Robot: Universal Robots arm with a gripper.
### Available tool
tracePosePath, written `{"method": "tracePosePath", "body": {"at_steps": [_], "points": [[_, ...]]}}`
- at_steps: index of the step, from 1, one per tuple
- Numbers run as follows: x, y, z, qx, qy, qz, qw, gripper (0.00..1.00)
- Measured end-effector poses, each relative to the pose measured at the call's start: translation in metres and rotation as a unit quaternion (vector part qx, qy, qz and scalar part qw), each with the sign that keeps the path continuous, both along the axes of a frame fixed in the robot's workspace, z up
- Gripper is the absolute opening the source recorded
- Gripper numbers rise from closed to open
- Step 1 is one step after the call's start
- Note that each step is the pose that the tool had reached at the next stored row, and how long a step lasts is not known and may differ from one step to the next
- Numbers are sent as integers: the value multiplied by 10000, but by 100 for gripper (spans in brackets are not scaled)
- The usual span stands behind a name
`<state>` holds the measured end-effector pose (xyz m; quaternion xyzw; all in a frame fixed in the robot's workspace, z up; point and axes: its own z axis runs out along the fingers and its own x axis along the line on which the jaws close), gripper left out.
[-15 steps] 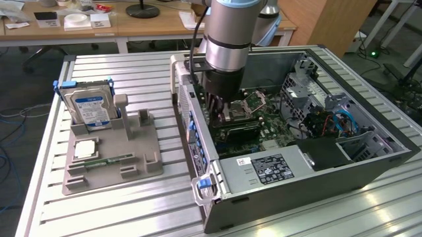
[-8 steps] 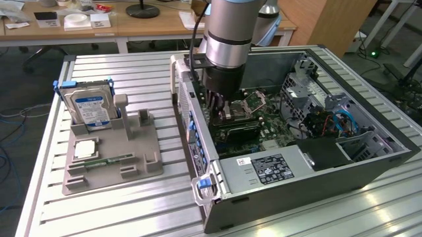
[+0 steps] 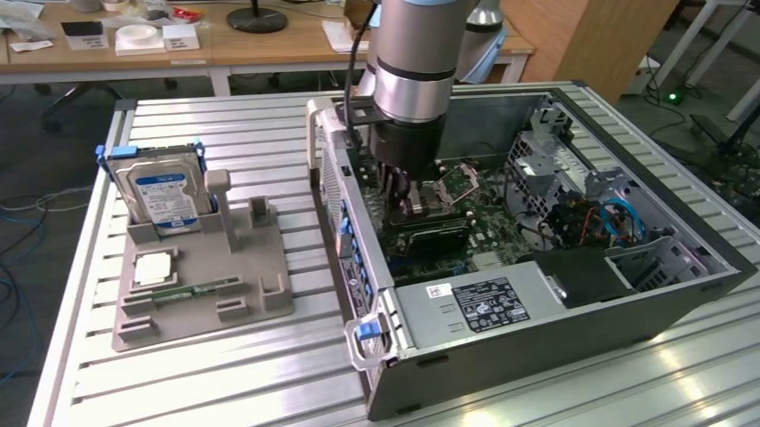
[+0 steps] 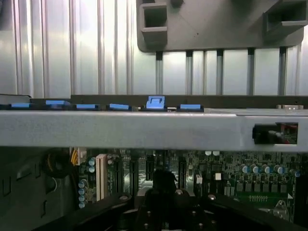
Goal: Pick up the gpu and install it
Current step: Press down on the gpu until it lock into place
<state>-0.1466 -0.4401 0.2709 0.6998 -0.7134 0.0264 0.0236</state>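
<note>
Exterior view: arm reaches into open computer case [image 3: 665,294]; gpu [image 3: 430,233] seated on motherboard [image 3: 475,245]; jaws' state unclear.

One computer case [image 3: 535,294], one hard drive [image 3: 160,191], one holder tray [image 3: 202,285].

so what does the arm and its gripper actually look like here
The arm is a thick round column, blue-grey above with a shiny silver metal band lower down. Below that band comes a black cylindrical wrist section leading to the gripper, which is dark with metallic parts. A black cable runs down alongside the arm. In the wrist view the gripper is black, with small round screws.
</note>
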Motion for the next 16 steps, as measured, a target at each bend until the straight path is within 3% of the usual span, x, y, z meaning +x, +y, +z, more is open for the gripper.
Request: {"method": "tracePosePath", "body": {"at_steps": [8,16], "points": [[329,0,-20,0,-6,1,10000,11],[336,0,-21,0,-5,1,10000,11]]}}
